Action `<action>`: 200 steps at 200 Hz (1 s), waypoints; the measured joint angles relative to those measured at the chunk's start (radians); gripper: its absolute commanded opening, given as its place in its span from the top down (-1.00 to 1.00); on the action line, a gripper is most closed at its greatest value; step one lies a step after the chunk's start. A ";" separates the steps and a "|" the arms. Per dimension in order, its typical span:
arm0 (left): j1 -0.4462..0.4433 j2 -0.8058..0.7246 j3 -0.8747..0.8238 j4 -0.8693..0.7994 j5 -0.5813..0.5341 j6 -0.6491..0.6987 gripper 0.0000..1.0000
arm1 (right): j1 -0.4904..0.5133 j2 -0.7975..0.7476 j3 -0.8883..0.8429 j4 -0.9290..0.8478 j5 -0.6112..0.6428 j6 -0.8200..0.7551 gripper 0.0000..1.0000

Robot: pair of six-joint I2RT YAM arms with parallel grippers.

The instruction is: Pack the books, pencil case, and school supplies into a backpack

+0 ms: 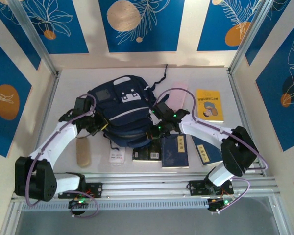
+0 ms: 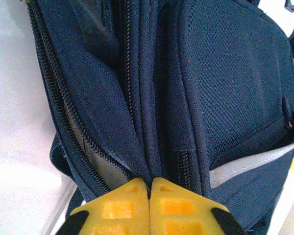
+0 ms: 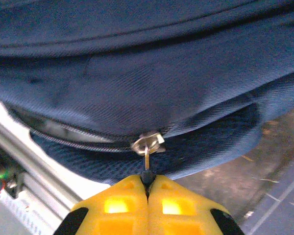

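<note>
The navy backpack (image 1: 121,108) lies in the middle of the table, its zipper partly undone. My left gripper (image 1: 99,128) is at its left side, its yellow pads (image 2: 122,208) shut on a fold of the backpack's (image 2: 220,88) fabric beside the zipper teeth. On the backpack's near right side, my right gripper (image 1: 155,131) is shut on the dark zipper pull (image 3: 147,174) hanging from the metal slider (image 3: 147,143). A black book (image 1: 147,154), two navy books (image 1: 175,151) (image 1: 207,151) and a yellow book (image 1: 209,105) lie on the table. The pale pink pencil case (image 1: 181,95) lies behind my right arm.
A white flat packet (image 1: 116,156) and a tan block (image 1: 83,152) lie near the front left, just ahead of the metal rail (image 1: 152,183). Walls with blue panels close in the table on three sides. The arms' cables arc over the backpack's sides.
</note>
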 measured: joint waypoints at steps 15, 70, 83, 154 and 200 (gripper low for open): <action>0.009 0.016 0.048 -0.044 -0.011 0.046 0.07 | 0.038 0.006 0.006 0.016 -0.031 0.005 1.00; 0.038 -0.083 0.120 -0.158 0.004 0.110 -0.34 | 0.177 0.084 0.103 0.104 -0.116 0.106 1.00; 0.039 -0.125 0.105 -0.161 0.042 0.086 -0.40 | 0.200 0.101 0.119 0.126 -0.124 0.119 1.00; 0.040 -0.237 -0.153 -0.156 0.219 -0.172 -0.46 | 0.257 0.185 0.173 0.152 -0.121 0.108 1.00; 0.040 -0.237 -0.187 -0.164 0.245 -0.251 -0.41 | 0.261 0.195 0.158 0.180 -0.115 0.105 1.00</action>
